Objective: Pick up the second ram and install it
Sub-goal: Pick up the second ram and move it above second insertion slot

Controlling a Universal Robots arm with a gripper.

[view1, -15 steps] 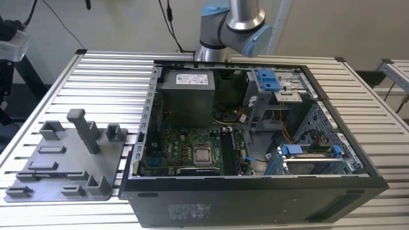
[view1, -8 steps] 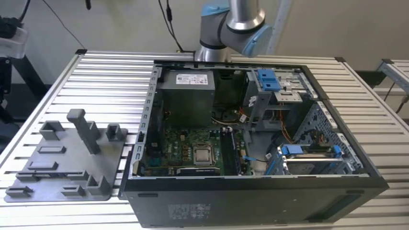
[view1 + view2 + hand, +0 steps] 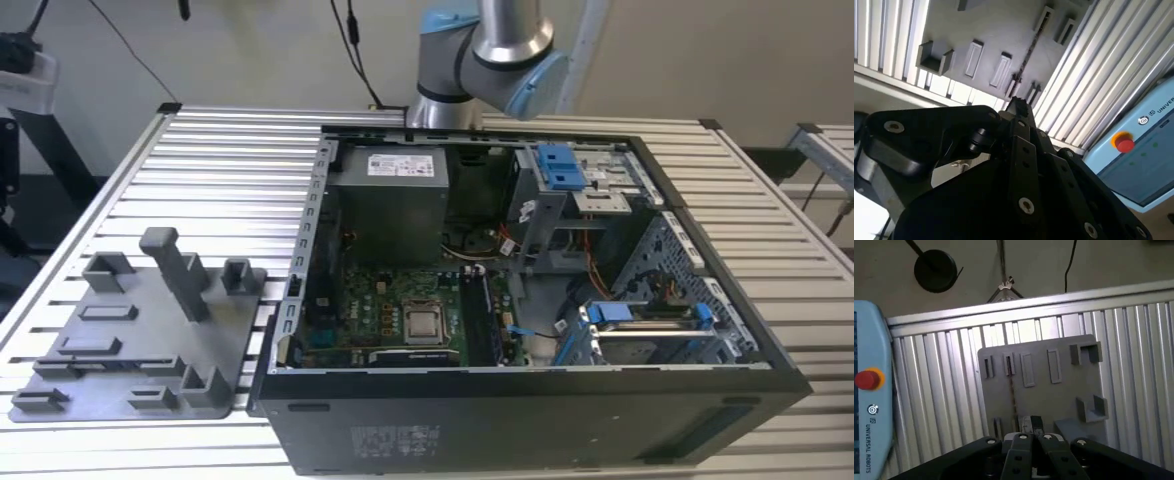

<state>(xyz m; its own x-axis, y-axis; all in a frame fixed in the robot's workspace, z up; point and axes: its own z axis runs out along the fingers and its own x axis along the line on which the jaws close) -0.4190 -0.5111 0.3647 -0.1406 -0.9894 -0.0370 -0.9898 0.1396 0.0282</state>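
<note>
Nearest in the first wrist view sat the black gripper (image 3: 1031, 424), hanging above the work. It was closed. Just beyond it the second ram (image 3: 1013, 390) stood on edge in a slot of the grey holder plate (image 3: 1054, 405), seen as a thin dark line. The plate lay on a ribbed aluminium table (image 3: 1134, 365); farther off, in the exterior view, the open computer case (image 3: 534, 410) sat on the same table. Picking well probably meant squaring the gripper to the stick's flat sides, centring it along the length, and lifting straight up — no twisting in the slot.
</note>
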